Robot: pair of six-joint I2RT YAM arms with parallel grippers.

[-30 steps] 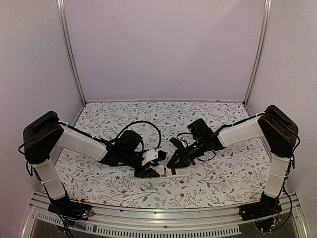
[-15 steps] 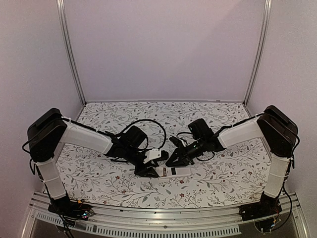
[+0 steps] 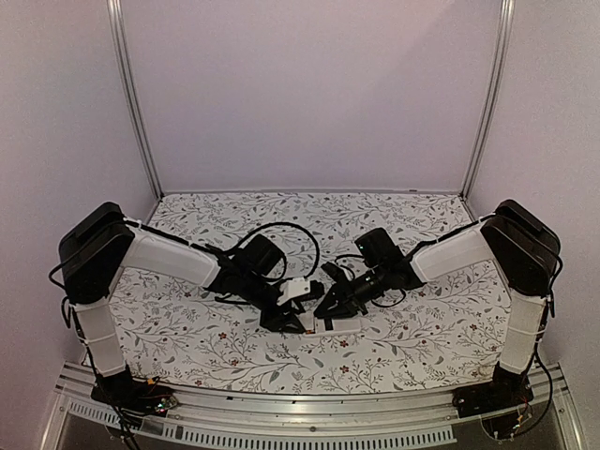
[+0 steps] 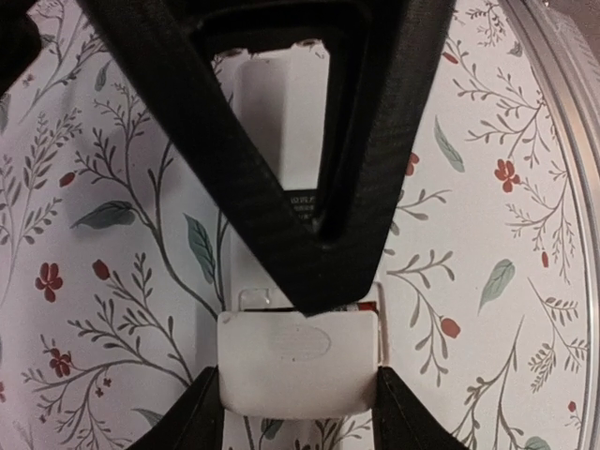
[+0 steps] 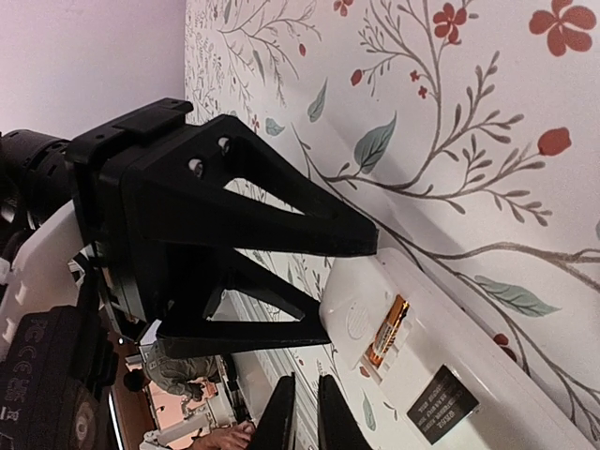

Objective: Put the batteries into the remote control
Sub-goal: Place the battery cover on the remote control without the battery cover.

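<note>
I see my left gripper (image 4: 300,386) grasping the remote's battery cover (image 4: 300,352). The right gripper (image 5: 303,412) is clenched near the battery (image 5: 387,330).

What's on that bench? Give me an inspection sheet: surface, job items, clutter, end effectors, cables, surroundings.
Surface: floral-print table.
Job's things: remote control lies back up; one battery in its recess; cover plate partly over it.
Clutter: nothing seen.
End effectors: left end effector shut on the cover's sides; right end effector shut, tip at the cover's edge.
Cables: black loop above the left wrist.
Surroundings: plain walls, metal posts.
</note>
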